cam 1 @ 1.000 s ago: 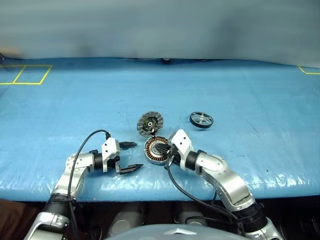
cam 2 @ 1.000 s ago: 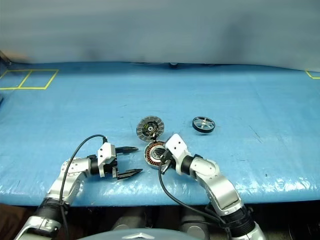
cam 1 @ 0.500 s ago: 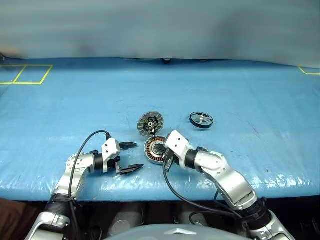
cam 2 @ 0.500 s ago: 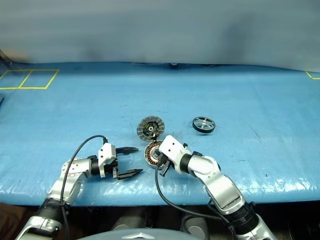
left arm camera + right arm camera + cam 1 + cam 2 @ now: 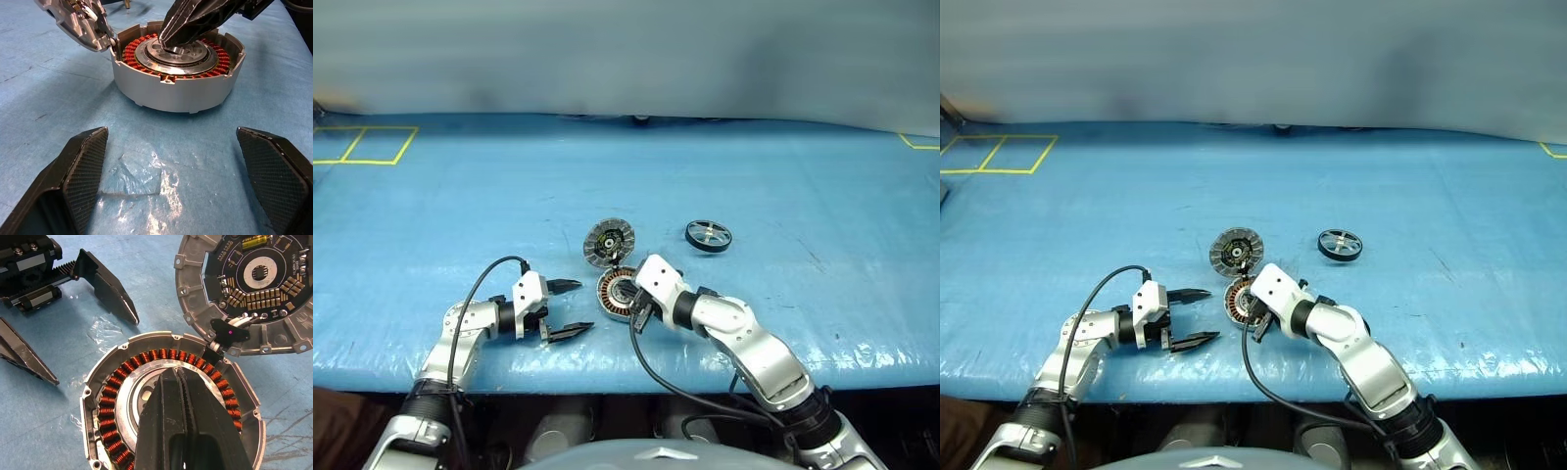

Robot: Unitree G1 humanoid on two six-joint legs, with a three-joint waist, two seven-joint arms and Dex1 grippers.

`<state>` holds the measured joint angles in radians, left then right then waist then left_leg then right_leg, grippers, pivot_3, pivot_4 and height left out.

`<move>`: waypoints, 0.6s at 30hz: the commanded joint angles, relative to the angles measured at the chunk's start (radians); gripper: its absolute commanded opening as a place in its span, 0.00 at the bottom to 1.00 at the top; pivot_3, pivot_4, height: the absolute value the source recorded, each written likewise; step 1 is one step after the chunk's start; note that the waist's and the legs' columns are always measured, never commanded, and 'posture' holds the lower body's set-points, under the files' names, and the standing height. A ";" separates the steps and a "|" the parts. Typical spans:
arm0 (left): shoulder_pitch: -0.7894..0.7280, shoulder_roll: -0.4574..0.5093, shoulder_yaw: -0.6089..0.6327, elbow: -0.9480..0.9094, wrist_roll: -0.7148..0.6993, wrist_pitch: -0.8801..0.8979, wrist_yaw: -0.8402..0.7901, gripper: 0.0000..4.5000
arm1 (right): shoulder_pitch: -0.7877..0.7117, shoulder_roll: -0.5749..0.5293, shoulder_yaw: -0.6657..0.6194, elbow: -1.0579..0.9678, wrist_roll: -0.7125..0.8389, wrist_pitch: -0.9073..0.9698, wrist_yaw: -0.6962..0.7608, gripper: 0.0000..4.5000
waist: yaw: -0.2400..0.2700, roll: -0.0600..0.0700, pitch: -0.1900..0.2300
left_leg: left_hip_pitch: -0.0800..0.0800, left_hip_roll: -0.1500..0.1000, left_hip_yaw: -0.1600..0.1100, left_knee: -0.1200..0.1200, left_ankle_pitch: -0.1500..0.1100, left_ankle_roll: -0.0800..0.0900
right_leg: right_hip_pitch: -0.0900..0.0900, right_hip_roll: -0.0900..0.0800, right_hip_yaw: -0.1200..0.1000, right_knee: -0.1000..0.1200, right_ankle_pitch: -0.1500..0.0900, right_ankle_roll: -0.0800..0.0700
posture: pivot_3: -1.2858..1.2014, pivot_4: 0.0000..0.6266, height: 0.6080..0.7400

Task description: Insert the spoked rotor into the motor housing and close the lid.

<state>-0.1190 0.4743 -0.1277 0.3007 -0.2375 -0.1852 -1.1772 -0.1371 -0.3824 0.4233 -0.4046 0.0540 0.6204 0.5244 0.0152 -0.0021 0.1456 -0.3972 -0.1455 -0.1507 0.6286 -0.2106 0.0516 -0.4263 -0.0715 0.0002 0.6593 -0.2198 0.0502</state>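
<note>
- The motor housing [image 5: 619, 294] is being kept flat on the blue tabletop [image 5: 803, 186], near its front edge, with the ring of copper windings facing up.
- The lid [image 5: 608, 241] is being held open, tilted up at about 11 o'clock from the housing and joined to the housing's rim by a small hinge; its inner face with a dark centre is being shown.
- The right gripper [image 5: 182, 377] is being kept clenched, fingers pressed together with nothing between them, and its tip is being held over the silver centre of the housing; whether it is touching the metal cannot be told.
- The left gripper [image 5: 570, 307] is being held released, its two black fingers spread wide, just beside the housing at 9 o'clock from it, with nothing between them.
- In the left wrist view the housing is being seen beyond the open fingers [image 5: 73, 176], apart from them.
- The spoked rotor [image 5: 708, 235] is being left flat on the tabletop, well apart from both grippers, at about 2 o'clock from the housing.
</note>
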 commanded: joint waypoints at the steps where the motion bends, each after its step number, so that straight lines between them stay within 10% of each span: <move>1: -0.007 0.000 0.003 -0.005 -0.001 -0.018 0.002 1.00 | -0.004 0.013 -0.037 -0.050 0.027 0.022 -0.001 0.00 | 0.000 0.000 0.000 | 0.000 0.000 0.000 0.000 0.000 0.000 | 0.000 0.000 0.000 0.000 0.000 0.000 | 0.52 0.24 1.00; 18: -0.011 -0.007 0.001 0.000 -0.001 -0.020 0.002 1.00 | -0.115 -0.028 0.022 0.004 -0.032 0.030 0.045 0.00 | -0.002 0.000 0.000 | -0.001 0.000 0.000 0.000 0.000 0.000 | -0.001 0.000 0.000 0.000 0.000 0.000 | 0.52 0.24 1.00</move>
<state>-0.1213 0.4718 -0.1277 0.3095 -0.2374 -0.1870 -1.1782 -0.2358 -0.4113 0.4365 -0.3965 0.0266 0.6627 0.5591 0.0130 -0.0020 0.1460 -0.3985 -0.1455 -0.1508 0.6283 -0.2107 0.0519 -0.4276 -0.0716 -0.0001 0.6590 -0.2198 0.0499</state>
